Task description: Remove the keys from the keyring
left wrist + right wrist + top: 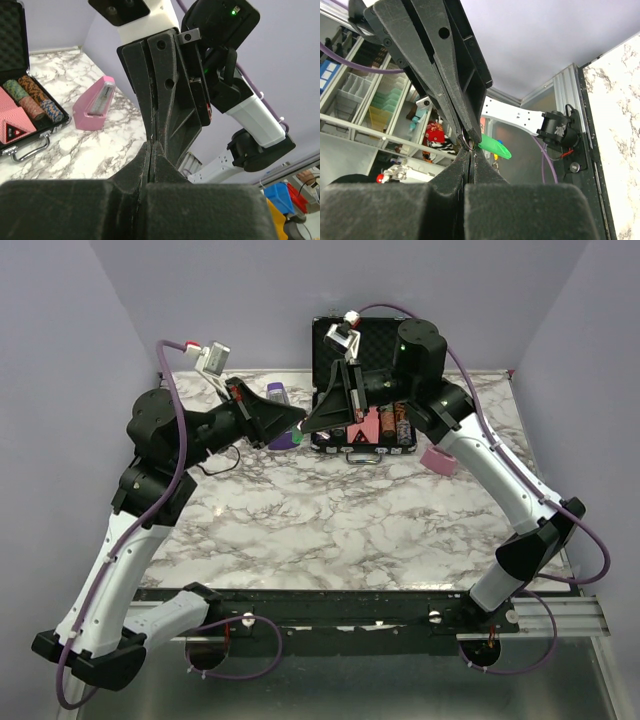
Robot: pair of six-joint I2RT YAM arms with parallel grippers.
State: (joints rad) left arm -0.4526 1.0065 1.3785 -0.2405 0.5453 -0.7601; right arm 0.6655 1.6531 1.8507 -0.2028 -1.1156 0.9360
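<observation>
My two grippers meet tip to tip in the air above the back of the table. The left gripper [297, 423] [151, 145] is shut on the thin metal ring of the keyring [468, 141]. Its green tag [494, 148] sticks out sideways from the tips and shows as a green speck in the top view [297, 438]. The right gripper [309, 424] [471, 156] is shut right under the ring on a thin sliver of metal that seems to be a key. The keys are otherwise hidden between the fingers.
An open black poker-chip case [330, 350] [31, 137] with chips and cards stands at the back, just behind the grippers. A pink metronome-shaped object [438, 459] [95, 102] lies to its right. A purple object [281, 440] sits under the left gripper. The marble table [330, 520] spreads in front.
</observation>
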